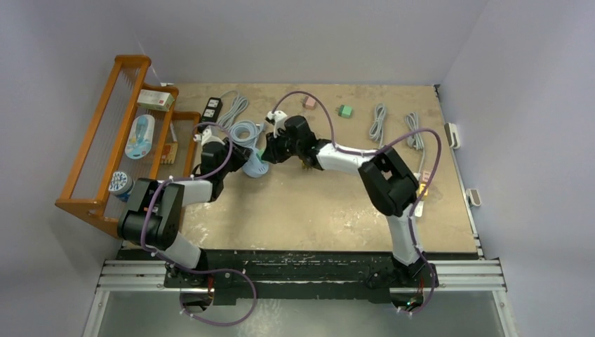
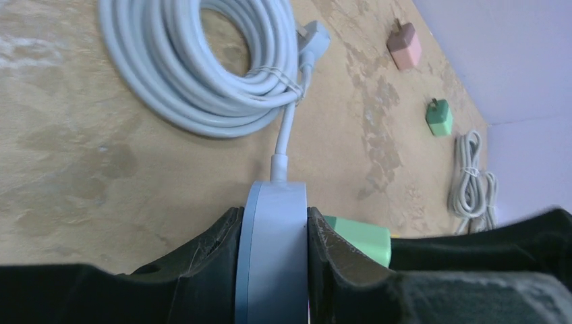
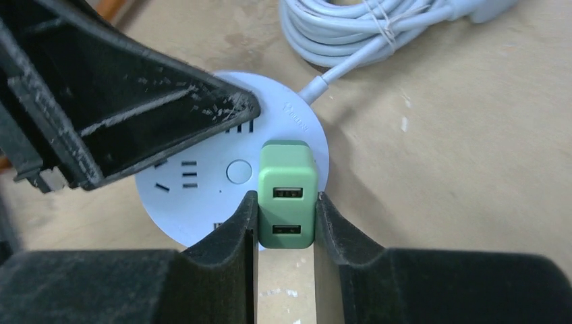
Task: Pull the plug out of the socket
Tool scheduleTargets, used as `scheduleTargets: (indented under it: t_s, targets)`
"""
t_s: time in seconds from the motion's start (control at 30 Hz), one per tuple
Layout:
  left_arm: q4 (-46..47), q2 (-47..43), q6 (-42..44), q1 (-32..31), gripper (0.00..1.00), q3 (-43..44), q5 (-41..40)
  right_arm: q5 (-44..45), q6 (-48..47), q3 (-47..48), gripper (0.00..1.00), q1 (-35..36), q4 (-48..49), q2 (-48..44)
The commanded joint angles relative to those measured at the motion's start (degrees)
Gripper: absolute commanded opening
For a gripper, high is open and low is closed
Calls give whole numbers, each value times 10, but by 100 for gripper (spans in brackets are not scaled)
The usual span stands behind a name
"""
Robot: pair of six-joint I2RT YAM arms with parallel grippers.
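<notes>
A round pale-blue socket (image 3: 195, 196) lies at mid-left of the table (image 1: 316, 210), tilted up on its edge (image 2: 273, 250). Its white cable runs to a coil (image 2: 195, 61). A green USB plug (image 3: 287, 192) sits on the socket's face, near its rim, and also shows in the left wrist view (image 2: 361, 239). My left gripper (image 2: 273, 216) is shut on the socket's rim, one finger on each flat side. My right gripper (image 3: 287, 199) is shut on the plug's two sides. In the top view the left gripper (image 1: 242, 160) and the right gripper (image 1: 270, 153) meet over the socket (image 1: 256, 168).
A wooden rack (image 1: 119, 140) with boxes stands at the left edge. A black power strip (image 1: 212, 107), a pink adapter (image 1: 309, 102), a second green adapter (image 1: 344, 110) and two bundled cables (image 1: 379, 123) lie along the back.
</notes>
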Motion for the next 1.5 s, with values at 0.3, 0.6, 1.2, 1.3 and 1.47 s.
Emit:
scheduleTargets:
  t_s: [0.3,0.6,1.2,1.3,1.47]
  targets:
    - [-153,28,48,17,0,62,-112,-47,29,-170,0,-148,180,-230]
    - [-204,37,65,34,0,60,-114,-18,155,-137,0,-272,159,-194]
    - [-504,-139,6,46,77,94,-237,-27,165,26,13,-371,-5,23]
    - [-523,-187,5,46,78,115,-241,-16,154,54,32,-371,-26,47]
    - [-516,-231,8,45,80,137,-212,46,124,79,70,-372,-56,40]
